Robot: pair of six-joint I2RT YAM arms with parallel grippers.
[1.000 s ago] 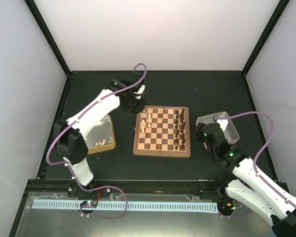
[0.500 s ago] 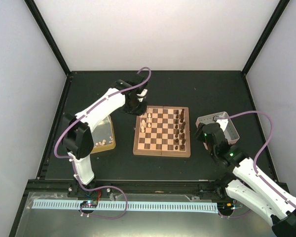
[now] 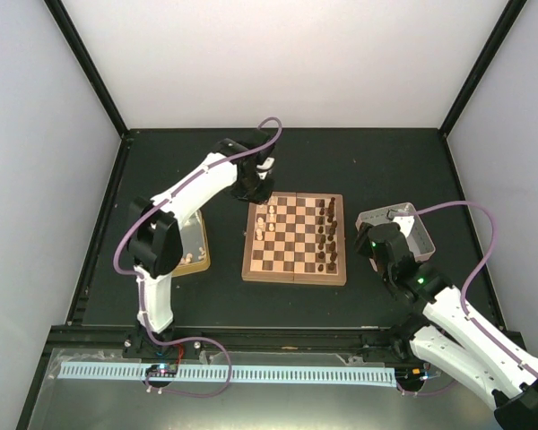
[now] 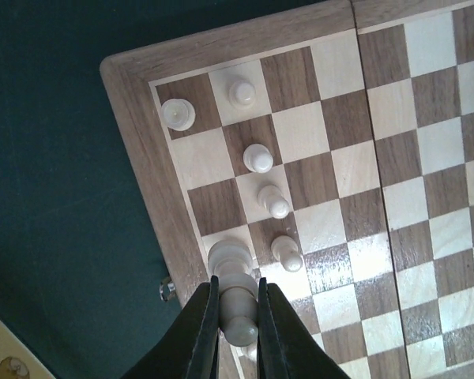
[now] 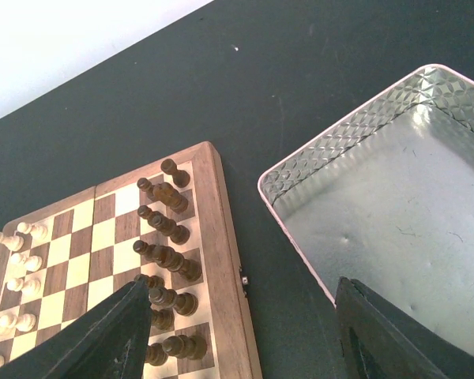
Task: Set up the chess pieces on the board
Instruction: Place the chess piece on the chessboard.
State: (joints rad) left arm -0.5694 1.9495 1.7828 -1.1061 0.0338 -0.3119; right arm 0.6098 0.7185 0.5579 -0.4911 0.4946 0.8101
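The board (image 3: 294, 278) lies mid-table. Dark pieces (image 3: 325, 235) stand in two rows along its right side and also show in the right wrist view (image 5: 166, 229). Several cream pieces (image 3: 262, 224) stand at its far left. My left gripper (image 3: 255, 184) is over the board's far left corner. In the left wrist view it (image 4: 238, 316) is shut on a cream piece (image 4: 237, 304), held just above the left edge squares beside a cream pawn (image 4: 286, 253). My right gripper (image 3: 381, 246) is open and empty, right of the board; in its wrist view it (image 5: 245, 339) hangs over the gap by the board's border (image 5: 225, 260).
A gold-tan tin (image 3: 181, 266) holding a few cream pieces (image 3: 194, 258) sits left of the board. A silver-grey tray (image 3: 419, 235) sits right of it, empty in the right wrist view (image 5: 411, 237). Black frame posts bound the dark table.
My left gripper has moved a little right and farther back over the board's far left corner, and its arm has swung with it. The right arm has not moved.
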